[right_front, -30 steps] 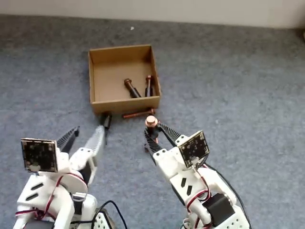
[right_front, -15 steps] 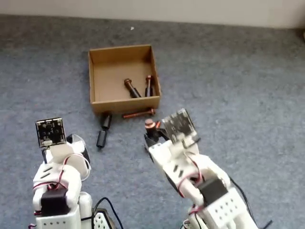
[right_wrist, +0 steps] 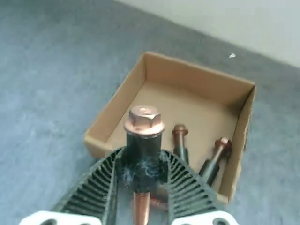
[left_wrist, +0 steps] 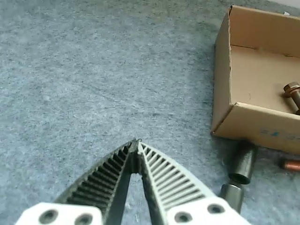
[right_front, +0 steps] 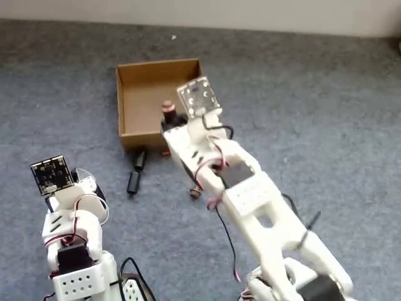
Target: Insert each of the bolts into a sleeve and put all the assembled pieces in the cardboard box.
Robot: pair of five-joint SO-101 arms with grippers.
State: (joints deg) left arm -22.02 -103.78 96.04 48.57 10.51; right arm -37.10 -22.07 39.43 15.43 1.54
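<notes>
Firmly clamps, between the right gripper (right_wrist: 141, 161) fingers, a copper bolt (right_wrist: 144, 121) seated in a black sleeve (right_wrist: 140, 150), upright, at the 5 o'clock part of the cardboard box (right_front: 125, 94) in the high view. Shows two assembled pieces (right_wrist: 179, 140) inside the box. Presses the left gripper (left_wrist: 136, 145) fingers together on nothing, over the carpet (left_wrist: 70, 70). Leaves two loose sleeves (right_front: 133, 182) at 6 o'clock, just outside the box

Right tool (right_front: 169, 120) holds a sleeved bolt (right_front: 167, 106) over the cardboard box (right_front: 135, 84).

Grey carpet (right_front: 326, 100), pale wall (right_front: 250, 11) along far edge
</notes>
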